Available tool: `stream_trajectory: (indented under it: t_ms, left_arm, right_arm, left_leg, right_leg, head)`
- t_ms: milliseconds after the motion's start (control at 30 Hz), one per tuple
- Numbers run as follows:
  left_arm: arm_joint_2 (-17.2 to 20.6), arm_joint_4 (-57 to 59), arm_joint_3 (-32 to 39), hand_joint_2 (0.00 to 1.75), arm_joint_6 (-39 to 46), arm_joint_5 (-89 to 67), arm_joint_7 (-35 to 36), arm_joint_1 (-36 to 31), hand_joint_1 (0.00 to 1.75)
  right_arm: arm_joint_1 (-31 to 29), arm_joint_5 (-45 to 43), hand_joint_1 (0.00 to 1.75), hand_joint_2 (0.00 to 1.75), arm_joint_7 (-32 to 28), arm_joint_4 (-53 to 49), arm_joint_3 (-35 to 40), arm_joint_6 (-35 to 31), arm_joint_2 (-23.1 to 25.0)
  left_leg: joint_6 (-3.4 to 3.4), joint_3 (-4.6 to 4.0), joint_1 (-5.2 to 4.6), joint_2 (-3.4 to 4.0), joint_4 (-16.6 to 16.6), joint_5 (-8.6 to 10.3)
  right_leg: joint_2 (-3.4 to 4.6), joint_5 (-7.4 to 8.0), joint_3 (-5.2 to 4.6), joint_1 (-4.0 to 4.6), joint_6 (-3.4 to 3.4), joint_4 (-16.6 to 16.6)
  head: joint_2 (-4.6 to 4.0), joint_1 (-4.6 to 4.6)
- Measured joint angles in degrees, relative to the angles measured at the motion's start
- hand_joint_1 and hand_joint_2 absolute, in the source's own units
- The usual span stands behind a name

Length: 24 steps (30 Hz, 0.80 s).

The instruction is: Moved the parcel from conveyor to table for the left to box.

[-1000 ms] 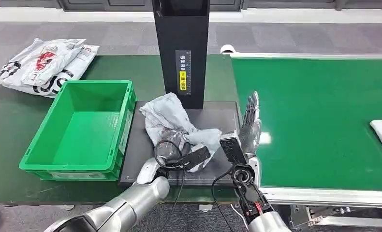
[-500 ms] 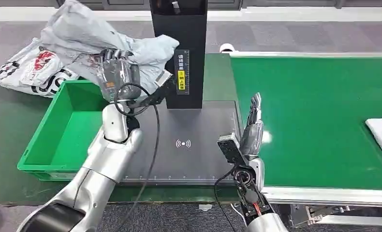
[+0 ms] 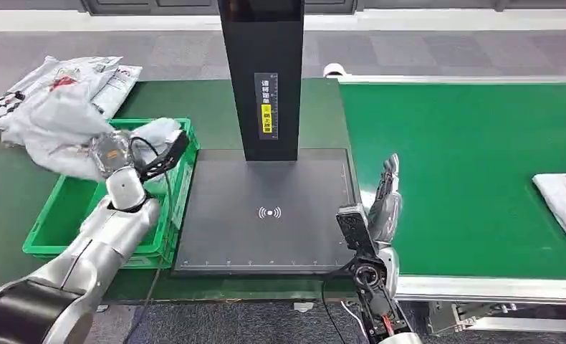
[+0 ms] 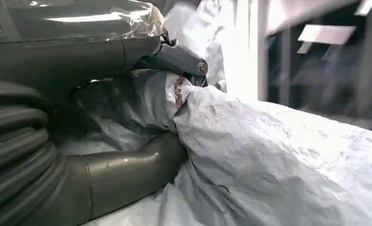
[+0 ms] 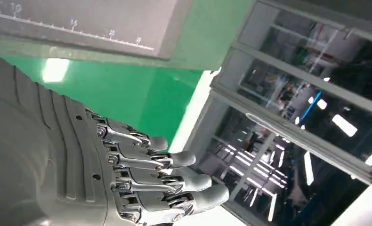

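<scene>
Head view: the left robot hand, mostly hidden by crumpled plastic, grips the grey parcel above the green crate; the right robot hand is released beside the conveyor.

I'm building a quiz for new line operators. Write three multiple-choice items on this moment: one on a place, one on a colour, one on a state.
1. Where is the grey parcel?
A. On the black scan pad
B. Held above the crate's left side
C. On the conveyor

2. What colour is the crate?
A. Green
B. Blue
C. Red

3. How is the right robot hand?
A. Gripping a parcel
B. Pressing the pad
C. Open, holding nothing

Answers: 1 B, the left robot hand grips it over the crate; 2 A, its walls are green; 3 C, its fingers are straight and hold nothing at the conveyor's edge.
</scene>
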Motion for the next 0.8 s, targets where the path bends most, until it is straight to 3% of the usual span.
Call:
stream_trajectory:
  t_ms: [67, 100, 133, 300, 333, 467, 500, 600, 700, 800]
  left_arm:
    - [0.5, 1.9, 2.8, 1.75, -4.7, 1.0, 1.3, 0.4, 1.75]
    - [0.7, 2.7, 3.9, 1.75, -6.1, 1.0, 1.6, 0.7, 0.59]
    - [0.8, 3.2, 4.7, 1.75, -6.8, 1.0, 1.7, 0.9, 0.26]
    - [1.1, 4.8, 8.0, 1.75, -9.0, 1.4, 2.0, 1.2, 0.26]
    - [1.3, 4.9, 8.8, 1.75, -8.6, 1.4, 2.0, 1.5, 0.00]
    - [1.7, 5.5, 10.6, 1.75, -7.2, 1.4, 2.0, 2.7, 0.00]
    - [1.7, 5.6, 11.1, 0.00, -6.4, 1.4, 1.7, 2.8, 0.00]
    - [1.6, 5.6, 12.8, 0.00, 0.4, 3.1, -2.7, 3.1, 0.00]
    - [1.0, 4.7, 17.1, 0.00, 11.2, 8.5, -16.1, 3.1, 0.00]
    - [-0.3, 1.5, 22.8, 0.00, 14.5, 12.6, -30.3, 3.0, 0.00]
  right_arm:
    - [1.6, 1.3, 0.00, 0.00, 1.6, -2.7, -0.1, 0.9, 0.0]
    - [2.2, 1.6, 0.00, 0.00, 1.9, -3.8, -0.1, 1.2, 0.0]
    - [2.5, 1.9, 0.00, 0.00, 2.2, -4.4, -0.1, 1.3, 0.0]
    - [4.6, 3.4, 0.00, 0.00, 3.0, -8.0, -0.4, 3.1, 0.0]
    - [5.2, 3.6, 0.00, 0.00, 3.1, -8.6, -0.4, 3.5, 0.0]
    - [6.7, 4.0, 0.00, 0.00, 3.1, -10.3, -0.4, 4.2, 0.0]
    - [6.9, 4.1, 0.00, 0.00, 3.2, -10.6, -0.4, 4.2, 0.0]
    - [7.4, 4.7, 0.00, 0.00, 3.4, -11.2, -0.4, 4.4, 0.0]
    - [8.3, 5.0, 0.00, 0.00, 3.4, -11.6, -0.4, 4.2, 0.0]
    - [8.7, 5.0, 0.00, 0.00, 3.0, -11.6, -0.4, 3.8, 0.0]
  left_leg:
    - [-0.02, -0.04, 0.00, -0.04, 0.0, -0.01]
    - [-0.02, -0.07, 0.01, -0.06, 0.0, -0.01]
    - [-0.02, -0.11, 0.01, -0.06, 0.0, -0.01]
    - [-0.01, -0.14, -0.01, -0.11, 0.0, -0.02]
    - [-0.01, -0.14, -0.01, -0.09, 0.0, -0.03]
    - [-0.02, -0.14, -0.01, -0.05, 0.0, -0.03]
    - [-0.03, -0.14, -0.01, -0.06, 0.0, -0.03]
    - [-0.08, -0.13, -0.01, -0.05, 0.0, 0.01]
    - [-0.09, -0.13, -0.01, -0.05, 0.0, 0.01]
    - [-0.09, -0.15, -0.01, -0.07, 0.0, 0.01]
  right_leg:
    - [-0.03, -0.03, -0.02, 0.00, -0.02, 0.0]
    - [-0.07, -0.03, -0.05, -0.01, -0.02, 0.0]
    - [-0.07, -0.03, -0.08, -0.01, -0.02, 0.0]
    - [-0.14, -0.03, -0.05, -0.08, -0.01, 0.0]
    - [-0.15, -0.03, -0.06, -0.08, -0.01, 0.0]
    - [-0.12, -0.02, -0.12, -0.07, -0.01, 0.0]
    - [-0.12, -0.02, -0.12, -0.06, -0.02, 0.0]
    - [-0.12, -0.02, -0.14, -0.01, -0.03, 0.0]
    - [-0.11, -0.01, -0.16, 0.01, -0.03, 0.0]
    - [-0.11, -0.01, -0.18, 0.02, -0.03, 0.0]
  head:
    - [0.00, 0.00]
    - [-0.02, 0.00]
    - [0.00, 0.00]
    - [0.00, 0.00]
    - [0.00, 0.00]
    - [0.00, 0.00]
    - [0.00, 0.00]
    - [0.00, 0.00]
    - [0.00, 0.00]
    - [-0.02, 0.00]
